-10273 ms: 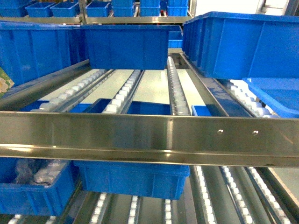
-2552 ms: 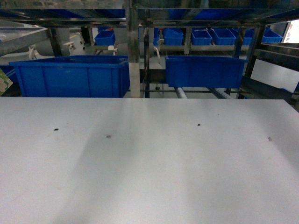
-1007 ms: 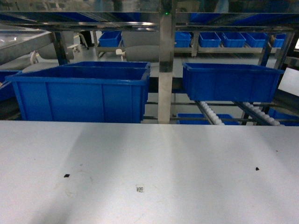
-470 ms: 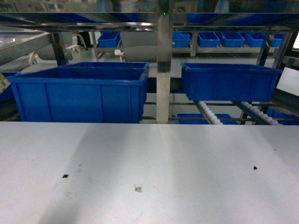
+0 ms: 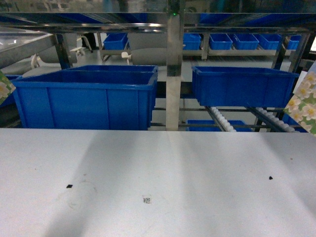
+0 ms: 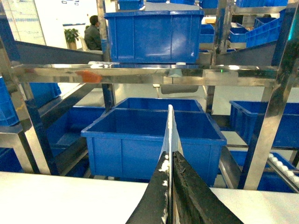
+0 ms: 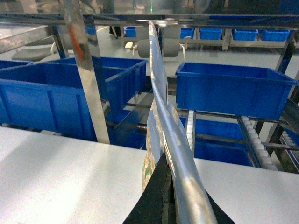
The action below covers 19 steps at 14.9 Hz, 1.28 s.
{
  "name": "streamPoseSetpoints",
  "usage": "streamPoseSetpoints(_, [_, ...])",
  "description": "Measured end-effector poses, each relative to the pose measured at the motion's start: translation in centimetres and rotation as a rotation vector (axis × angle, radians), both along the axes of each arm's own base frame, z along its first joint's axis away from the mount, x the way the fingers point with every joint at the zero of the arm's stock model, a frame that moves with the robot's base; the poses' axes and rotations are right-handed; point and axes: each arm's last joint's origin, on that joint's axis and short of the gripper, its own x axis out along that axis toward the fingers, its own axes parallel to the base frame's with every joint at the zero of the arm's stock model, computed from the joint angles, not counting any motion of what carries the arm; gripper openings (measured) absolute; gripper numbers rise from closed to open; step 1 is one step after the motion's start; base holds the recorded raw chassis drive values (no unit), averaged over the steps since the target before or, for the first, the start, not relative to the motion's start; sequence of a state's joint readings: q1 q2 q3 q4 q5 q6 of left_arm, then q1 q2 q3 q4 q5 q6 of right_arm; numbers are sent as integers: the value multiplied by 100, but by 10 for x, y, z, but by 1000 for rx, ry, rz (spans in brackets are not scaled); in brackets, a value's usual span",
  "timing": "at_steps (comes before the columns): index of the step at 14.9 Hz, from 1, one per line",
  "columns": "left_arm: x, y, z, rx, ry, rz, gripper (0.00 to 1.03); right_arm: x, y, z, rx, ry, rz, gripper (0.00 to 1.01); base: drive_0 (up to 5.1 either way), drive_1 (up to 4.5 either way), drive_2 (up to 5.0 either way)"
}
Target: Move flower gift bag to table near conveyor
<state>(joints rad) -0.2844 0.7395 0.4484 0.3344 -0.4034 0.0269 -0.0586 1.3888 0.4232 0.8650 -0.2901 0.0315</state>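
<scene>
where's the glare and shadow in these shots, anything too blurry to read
Head view: soft grey shadow bands run across the table; the code sticker is too small to read. Left wrist view: bright glare on the conveyor crossbar. Right wrist view: the flower gift bag edge, pinched in the right claw, shines and blurs up close.

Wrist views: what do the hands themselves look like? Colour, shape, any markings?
Only the fingers show. Left hand: two black, tapering fingers, pads rough, whitish flecks along one inner edge. Right hand: black, tapering fingers, mostly hidden. No cables, labels or markings visible; arms out of frame.
</scene>
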Motion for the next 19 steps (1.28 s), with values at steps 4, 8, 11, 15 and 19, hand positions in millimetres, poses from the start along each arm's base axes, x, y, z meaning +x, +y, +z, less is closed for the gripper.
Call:
streamPoseSetpoints(4, [0,0,0,0,0,0,3,48,2,-47,13,134,36,2,-496,249,249])
streamPoseSetpoints(8, [0,0,0,0,-1,0,3,58,3,-82,37,242,35,2,-496,249,249])
streamPoseSetpoints(11, [0,0,0,0,0,0,3,60,-12,-111,55,302,-8,2,0,0,0])
streamPoseSetpoints(15, [0,0,0,0,0,0,3,68,-17,-121,38,279,-20,2,0,0,0])
streamPoseSetpoints(19, [0,0,0,0,-1,0,3,63,-22,-132,25,258,-38,3,0,0,0])
